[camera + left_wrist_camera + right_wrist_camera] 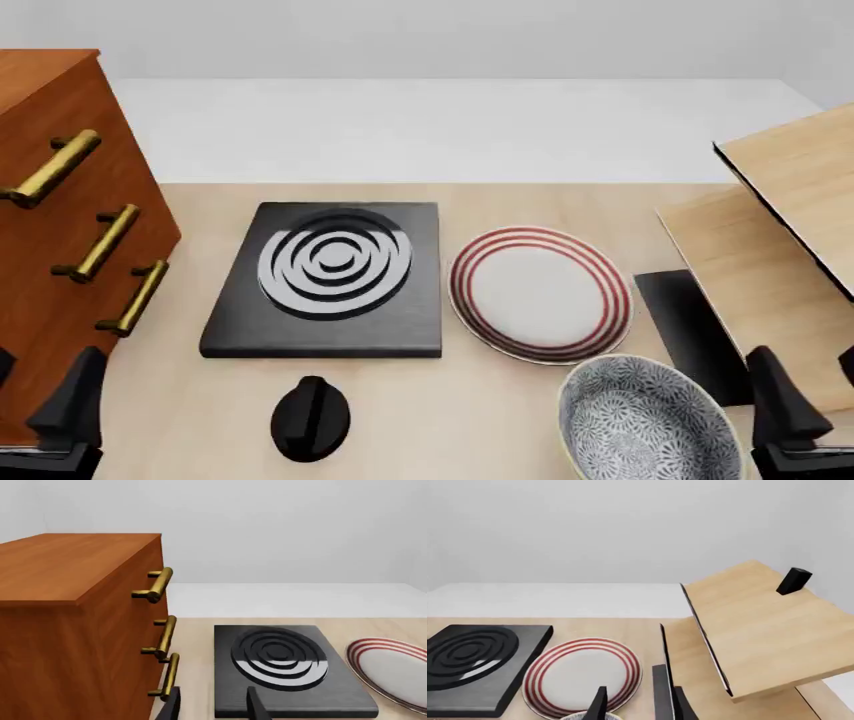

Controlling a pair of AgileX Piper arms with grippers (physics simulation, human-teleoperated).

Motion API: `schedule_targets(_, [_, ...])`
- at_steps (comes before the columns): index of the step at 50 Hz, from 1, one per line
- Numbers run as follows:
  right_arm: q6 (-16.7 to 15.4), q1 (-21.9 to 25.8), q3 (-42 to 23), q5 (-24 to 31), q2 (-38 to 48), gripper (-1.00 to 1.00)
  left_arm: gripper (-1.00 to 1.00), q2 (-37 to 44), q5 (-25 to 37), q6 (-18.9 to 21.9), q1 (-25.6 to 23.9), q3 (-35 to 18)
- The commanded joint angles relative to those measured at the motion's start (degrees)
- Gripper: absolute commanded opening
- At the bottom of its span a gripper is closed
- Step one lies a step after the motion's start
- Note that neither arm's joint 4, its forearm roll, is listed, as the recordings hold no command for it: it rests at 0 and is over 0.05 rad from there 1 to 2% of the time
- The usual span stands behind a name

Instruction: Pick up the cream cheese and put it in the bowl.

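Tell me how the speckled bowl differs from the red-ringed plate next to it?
The bowl is deep with a dense dark speckled pattern inside; the plate is flat and plain white with red rings near its edge. The bowl sits nearer the arms, the plate farther back beside the black stove block. Both are round and hold nothing.

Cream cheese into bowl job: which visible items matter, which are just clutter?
Job items:
- bowl, near the right gripper
- cream cheese: not visible in any view
- left gripper, idle at the table edge

Clutter:
- stove plate
- knob in front of it
- red-ringed plate
- wooden cabinet with brass handles
- pale wooden shelf unit
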Motion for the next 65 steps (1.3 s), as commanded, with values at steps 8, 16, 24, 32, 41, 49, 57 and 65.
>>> schedule_targets(8, [-2.51, 2.87, -1.24, 0.93, 0.62, 1.00, 1.00, 0.00, 0.00, 0.00, 0.00, 0.00])
schedule_targets(16, [-3.22, 4.61, -1.83, 1.04, 1.39, 1.00, 1.00, 0.00, 0.00, 0.00, 0.00, 0.00])
schedule_targets(24, [-8.15, 9.69, -5.74, 5.66, 0.60, 1.00, 1.00, 0.00, 0.00, 0.00, 0.00, 0.00])
schedule_targets(32, [-15.46, 18.03, -13.60, 14.50, 0.13, 1.00, 1.00, 0.00, 0.00, 0.00, 0.00, 0.00])
schedule_targets(41, [-23.49, 26.79, -18.73, 21.50, 1.23, 1.00, 1.00, 0.00, 0.00, 0.00, 0.00, 0.00])
schedule_targets(49, [-27.66, 33.27, -20.53, 22.62, 6.52, 1.00, 1.00, 0.00, 0.00, 0.00, 0.00, 0.00])
schedule_targets(57, [-32.64, 40.36, -24.98, 26.16, 15.91, 1.00, 1.00, 0.00, 0.00, 0.00, 0.00, 0.00])
schedule_targets(65, [-36.61, 47.72, -27.60, 29.85, 24.56, 1.00, 1.00, 0.00, 0.00, 0.00, 0.00, 0.00])
